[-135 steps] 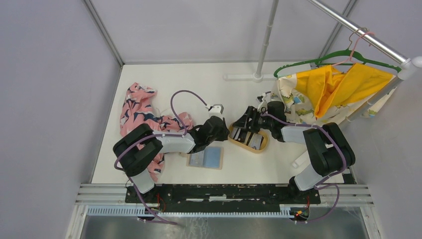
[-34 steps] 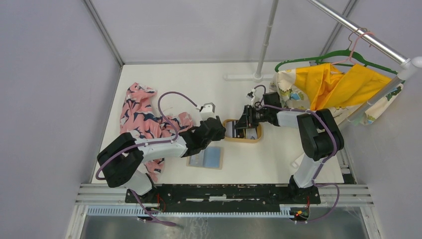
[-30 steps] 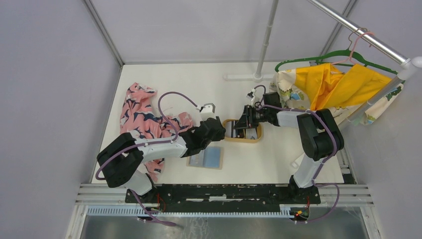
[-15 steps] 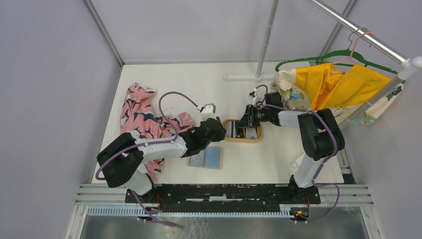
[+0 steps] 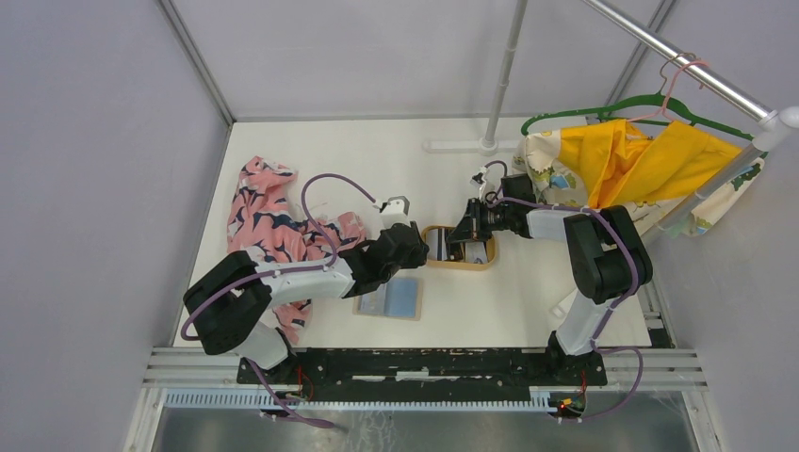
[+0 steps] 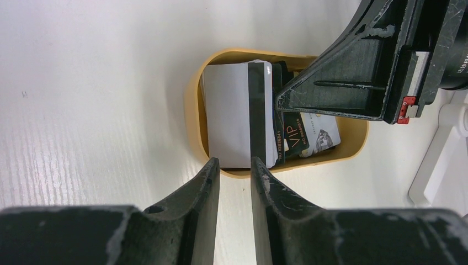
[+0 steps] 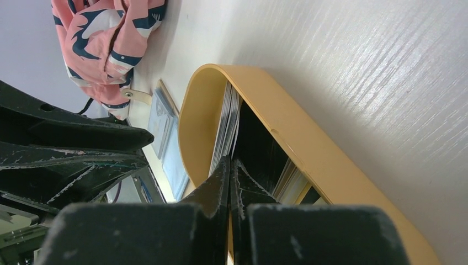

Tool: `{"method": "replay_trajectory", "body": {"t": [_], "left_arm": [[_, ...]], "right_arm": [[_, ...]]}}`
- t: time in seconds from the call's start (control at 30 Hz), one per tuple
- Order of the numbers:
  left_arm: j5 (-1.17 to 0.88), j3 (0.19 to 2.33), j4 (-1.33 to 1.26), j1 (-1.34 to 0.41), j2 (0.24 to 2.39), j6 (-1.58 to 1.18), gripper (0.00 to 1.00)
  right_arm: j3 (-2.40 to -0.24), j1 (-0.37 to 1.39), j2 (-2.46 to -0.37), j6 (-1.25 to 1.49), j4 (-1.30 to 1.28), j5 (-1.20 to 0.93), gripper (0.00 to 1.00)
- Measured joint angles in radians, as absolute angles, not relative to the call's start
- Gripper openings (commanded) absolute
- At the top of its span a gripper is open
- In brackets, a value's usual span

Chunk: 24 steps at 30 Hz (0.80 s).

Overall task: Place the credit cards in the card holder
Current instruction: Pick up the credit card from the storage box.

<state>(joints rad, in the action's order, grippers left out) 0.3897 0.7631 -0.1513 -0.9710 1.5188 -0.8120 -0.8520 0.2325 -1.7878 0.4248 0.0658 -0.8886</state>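
From the top, we see the credit cards (image 5: 441, 245) lying in the wooden tray (image 5: 459, 266). The card holder (image 5: 388, 298) lies open at the tray's 7 o'clock, ready for them.

The left wrist shows the left pincer (image 6: 234, 165) a little open and holding nothing, with the cards at its 12 o'clock.

The right wrist shows the right pincer (image 7: 229, 165) squeezed shut. Its tip pokes in among the cards, we think to tip one up.

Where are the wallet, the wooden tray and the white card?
Wallet (image 5: 389, 299), top view, its open inner panel.
Tray (image 6: 192, 110), left wrist view, its left rim.
White card (image 6: 229, 116), left wrist view, its blank face.
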Motion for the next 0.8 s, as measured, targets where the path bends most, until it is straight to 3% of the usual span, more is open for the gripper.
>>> {"method": "replay_trajectory", "body": {"t": [0.23,0.47,0.8], "left_arm": [[0.389,0.759,-0.152,-0.971,1.514,-0.805,0.35],[0.371,0.741,-0.171,-0.971,1.494,-0.795,0.44],[0.176,0.64,-0.32,-0.881,1.437,-0.767,0.71]], "right_arm": [[-0.835,0.212,-1.769,0.422,0.059,-0.876,0.0],[-0.79,0.135,-1.662,0.414,0.04,-0.863,0.0],[-0.756,0.126,-1.6,0.425,0.07,-0.894,0.0]]}}
